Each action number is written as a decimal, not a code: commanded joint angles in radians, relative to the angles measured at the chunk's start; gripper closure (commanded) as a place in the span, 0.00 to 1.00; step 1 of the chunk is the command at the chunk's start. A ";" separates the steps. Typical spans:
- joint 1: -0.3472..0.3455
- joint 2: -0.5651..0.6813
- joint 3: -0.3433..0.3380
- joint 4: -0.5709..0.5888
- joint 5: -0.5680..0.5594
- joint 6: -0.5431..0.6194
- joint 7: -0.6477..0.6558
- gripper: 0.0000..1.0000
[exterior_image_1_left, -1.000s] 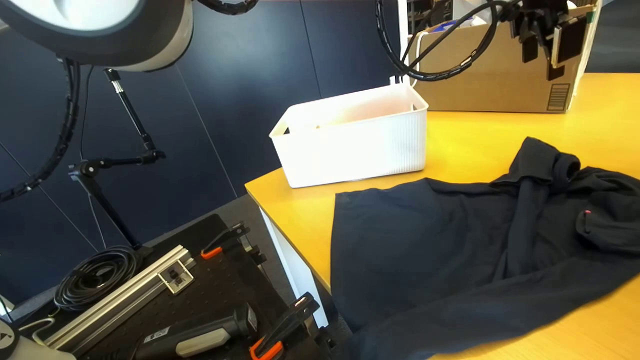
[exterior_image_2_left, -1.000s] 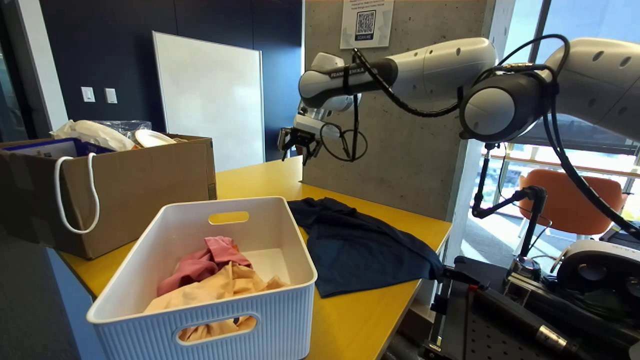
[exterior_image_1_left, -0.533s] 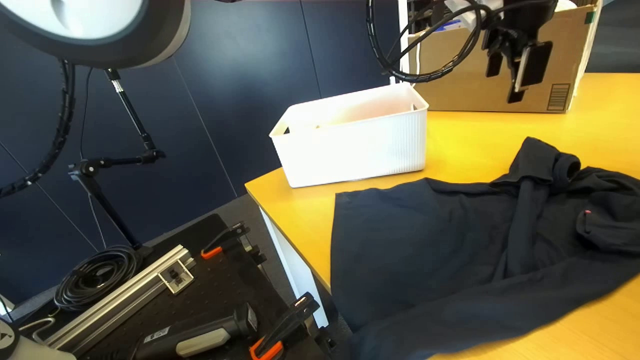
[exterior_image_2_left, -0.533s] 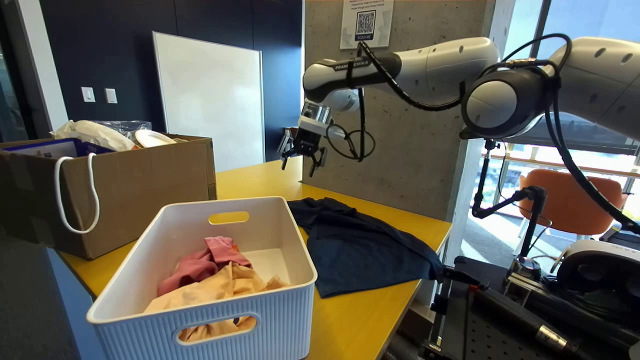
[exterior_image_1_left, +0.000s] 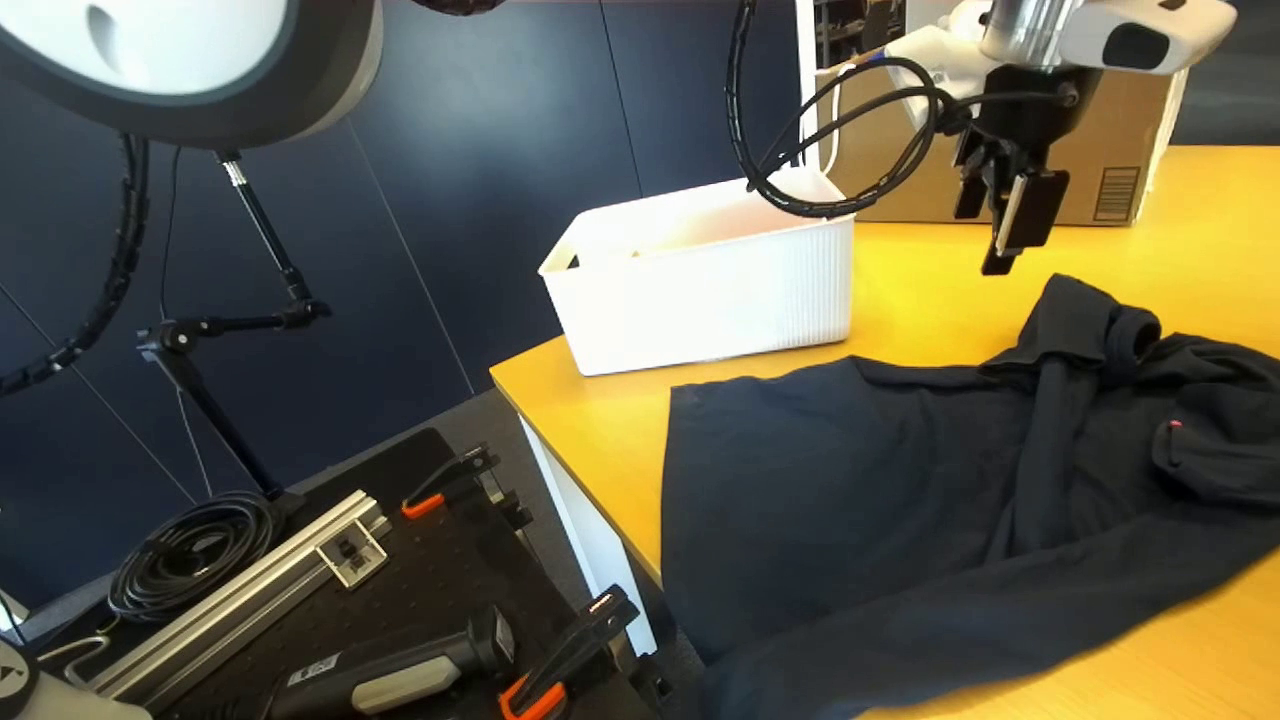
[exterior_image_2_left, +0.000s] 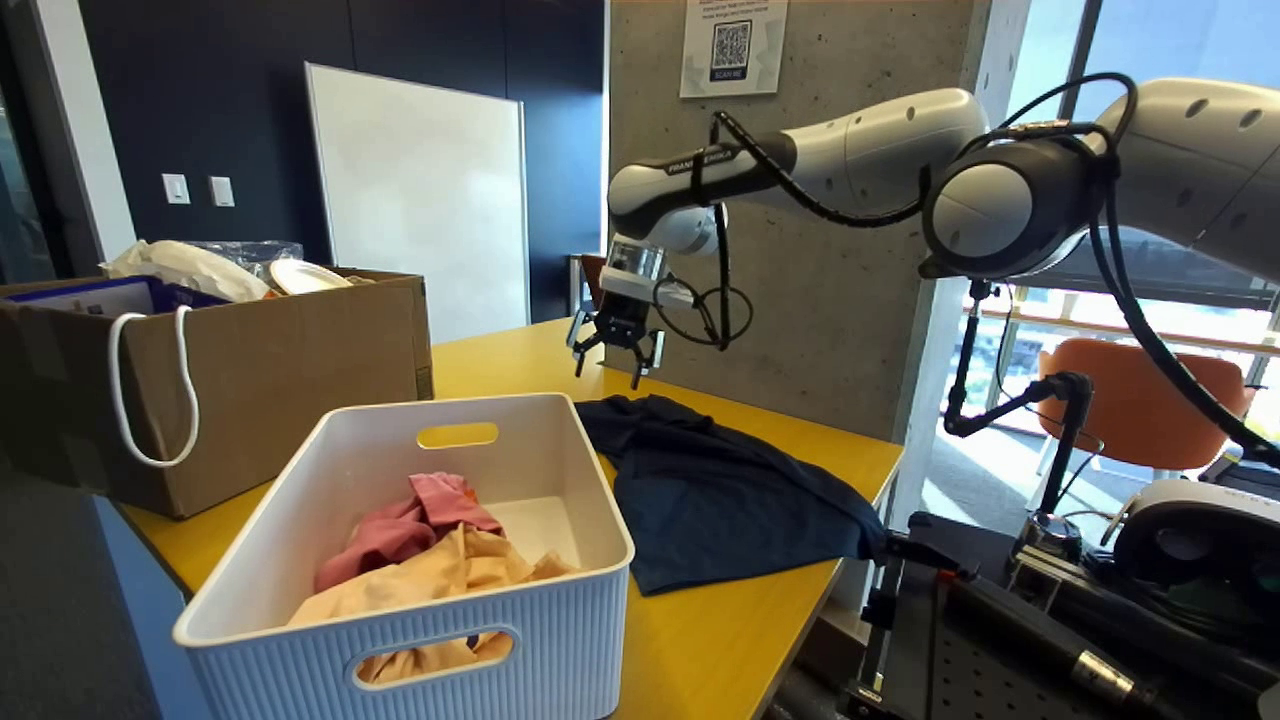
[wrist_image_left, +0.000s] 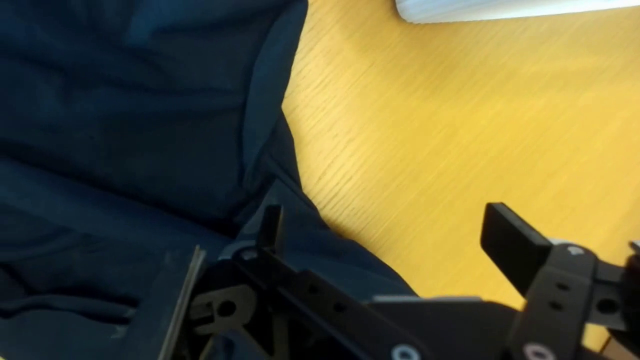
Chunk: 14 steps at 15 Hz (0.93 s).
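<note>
In wrist view, ten o'clock from gripper (wrist_image_left: 387, 232), dark garment (wrist_image_left: 150, 105) on table (wrist_image_left: 450, 145); jaws wide apart, empty. Likely best: shift toward nine o'clock, lower gently, garment between jaws.

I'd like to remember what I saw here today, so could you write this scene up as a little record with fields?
Gripper: gripper open, with nothing between its fingers
Gripper position: above the table, by the rim of the dark garment
Nearest thing: dark garment, lying wrinkled on the yellow table
Container: white bin, on the table beside the garment
Inside the bin: pink cloth and peach cloth, both crumpled
Also on the table: cardboard box, filled with assorted items
Farther off: orange chair
</note>
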 joint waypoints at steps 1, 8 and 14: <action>-0.024 -0.091 -0.001 -0.152 0.014 0.009 0.003 0.00; -0.017 -0.251 -0.037 -0.488 -0.012 0.181 -0.003 0.00; 0.026 -0.280 -0.121 -0.702 -0.002 0.437 -0.002 0.00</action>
